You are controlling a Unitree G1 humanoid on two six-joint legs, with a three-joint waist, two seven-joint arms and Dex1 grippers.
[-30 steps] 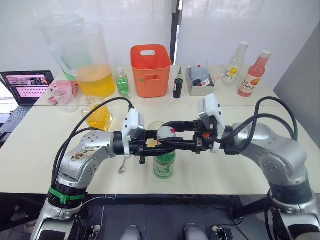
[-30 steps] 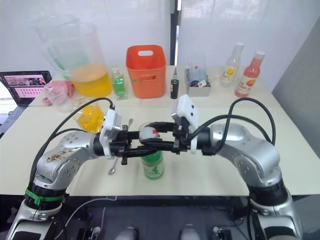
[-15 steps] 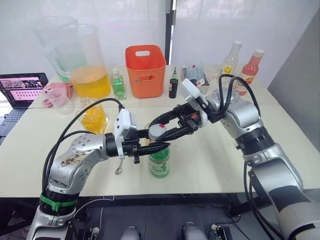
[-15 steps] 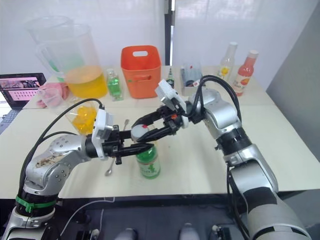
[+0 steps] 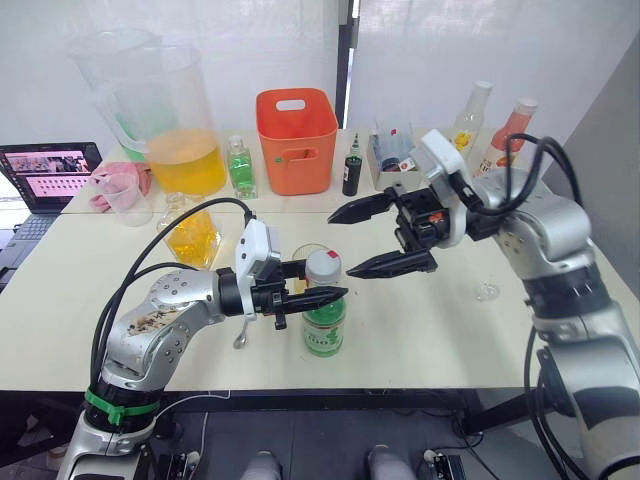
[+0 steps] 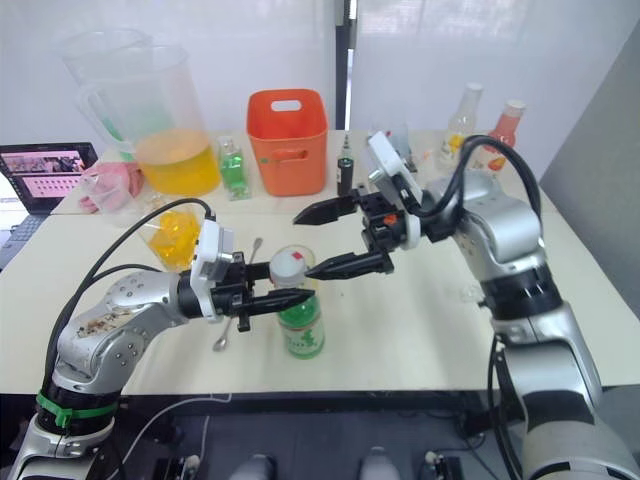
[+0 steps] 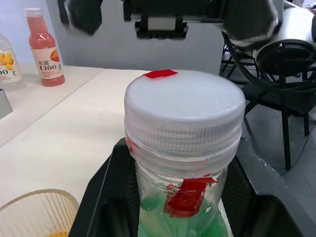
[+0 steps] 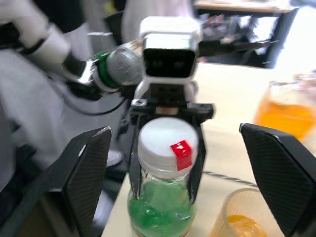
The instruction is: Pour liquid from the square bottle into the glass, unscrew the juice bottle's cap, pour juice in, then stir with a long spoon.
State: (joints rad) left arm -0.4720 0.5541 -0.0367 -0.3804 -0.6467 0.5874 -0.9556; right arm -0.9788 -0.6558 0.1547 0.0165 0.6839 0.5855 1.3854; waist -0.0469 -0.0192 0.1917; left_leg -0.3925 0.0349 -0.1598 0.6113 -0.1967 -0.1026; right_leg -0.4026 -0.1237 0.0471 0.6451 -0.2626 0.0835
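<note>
The juice bottle [image 5: 326, 330] of green liquid stands near the table's front edge. My left gripper [image 5: 320, 293] is shut on its neck, just under the white cap [image 7: 185, 106], which sits on the bottle with a red tab on top. My right gripper [image 5: 340, 246] is open, up and to the right of the cap and apart from it. Directly behind the bottle stands the glass [image 5: 301, 257] with a little orange liquid at the bottom. Further left is the square bottle [image 5: 195, 238], holding orange liquid. The long spoon [image 5: 243, 337] lies on the table by my left forearm.
Along the back stand two big pitchers [image 5: 180, 130], an orange bin [image 5: 300, 140], a small green bottle [image 5: 243, 165], a dark bottle [image 5: 354, 172], a clear box [image 5: 395, 152] and two drink bottles [image 5: 508, 135]. A laptop [image 5: 50, 172] sits far left. A small clear object [image 5: 487, 291] lies right.
My right gripper, which was closed around the cap, has let go and pulled back up and to the right, open. The cap stays on the bottle; my left gripper keeps hold.
</note>
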